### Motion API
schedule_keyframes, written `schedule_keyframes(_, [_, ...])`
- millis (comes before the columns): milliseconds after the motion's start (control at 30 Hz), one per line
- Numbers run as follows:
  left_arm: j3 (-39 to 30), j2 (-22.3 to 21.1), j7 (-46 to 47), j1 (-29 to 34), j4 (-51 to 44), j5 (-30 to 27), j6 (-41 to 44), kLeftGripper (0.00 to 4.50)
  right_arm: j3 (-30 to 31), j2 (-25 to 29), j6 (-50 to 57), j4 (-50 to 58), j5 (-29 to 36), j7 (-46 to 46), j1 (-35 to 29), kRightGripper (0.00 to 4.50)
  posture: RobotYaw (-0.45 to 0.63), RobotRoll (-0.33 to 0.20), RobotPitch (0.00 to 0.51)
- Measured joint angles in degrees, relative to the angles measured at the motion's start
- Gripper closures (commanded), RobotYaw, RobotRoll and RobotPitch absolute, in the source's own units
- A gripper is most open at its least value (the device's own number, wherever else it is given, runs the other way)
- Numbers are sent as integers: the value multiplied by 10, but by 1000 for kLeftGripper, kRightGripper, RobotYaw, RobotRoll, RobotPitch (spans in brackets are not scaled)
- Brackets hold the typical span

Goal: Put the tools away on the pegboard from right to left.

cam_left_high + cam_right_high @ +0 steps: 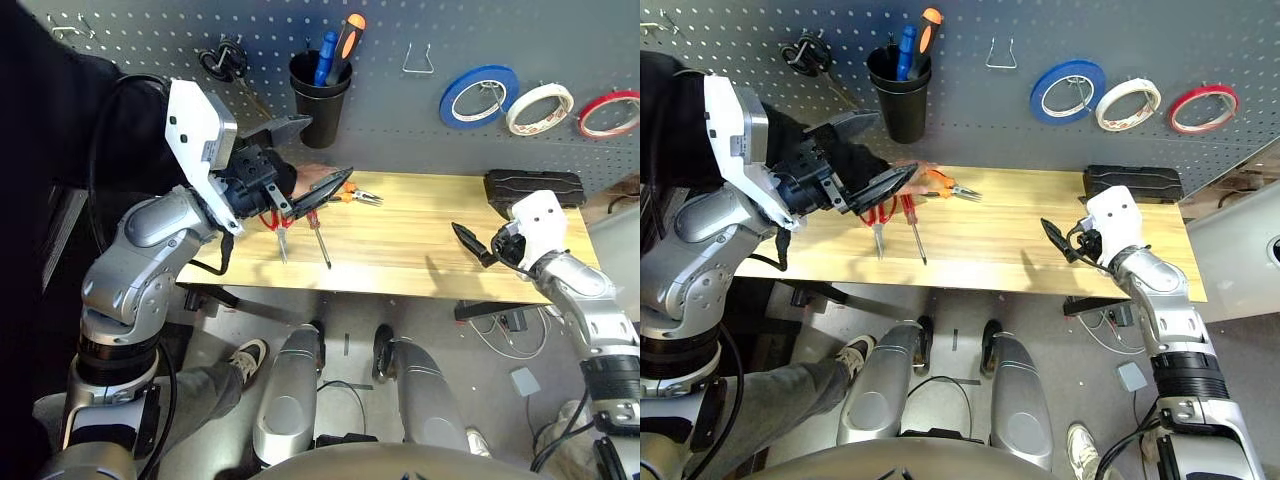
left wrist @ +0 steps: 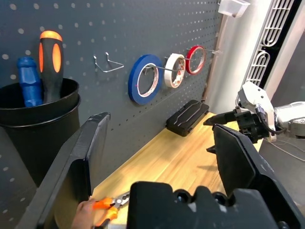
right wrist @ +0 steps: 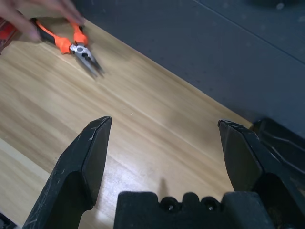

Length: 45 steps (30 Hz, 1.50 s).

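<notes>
The white tape roll [image 1: 539, 108] is seen hung on the pegboard [image 1: 400, 120] between a blue roll [image 1: 478, 95] and a red roll [image 1: 610, 113]. The pliers [image 1: 352, 195], screwdriver [image 1: 319, 238] and scissors [image 1: 277, 230] are laid on the wooden table [image 1: 400, 250], a person's hand [image 3: 43, 14] touching the pliers. The left gripper [image 1: 312, 150] is held spread and empty above them; the right gripper [image 1: 468, 243] is spread and empty over the table's right part.
</notes>
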<state>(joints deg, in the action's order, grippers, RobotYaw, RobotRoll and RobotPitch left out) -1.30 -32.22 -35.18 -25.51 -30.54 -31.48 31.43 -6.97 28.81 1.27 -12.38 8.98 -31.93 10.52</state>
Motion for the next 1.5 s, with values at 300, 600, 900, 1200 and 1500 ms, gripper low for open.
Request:
schedule_keyframes(300, [3, 0, 0, 0, 0, 0, 0, 0, 1, 4, -14, -15, 0, -23, 3, 26, 231, 0, 219])
schedule_keyframes(600, [3, 1, 0, 0, 0, 0, -4, 0, 9, 29, 48, -17, -1, -62, 11, 26, 231, 0, 231])
schedule_keyframes(900, [9, -23, -9, 18, -1, 5, 4, 0, 23, 19, 211, 61, 10, -50, 12, 26, 235, 0, 250])
schedule_keyframes(1200, [83, -142, -75, 67, -3, 59, 51, 0, 86, -25, 356, 82, -14, 18, 63, 26, 237, 0, 268])
schedule_keyframes(1500, [157, -198, -136, 74, 9, 131, 55, 0, 111, -83, 412, -8, -46, 82, 164, 26, 246, 0, 285])
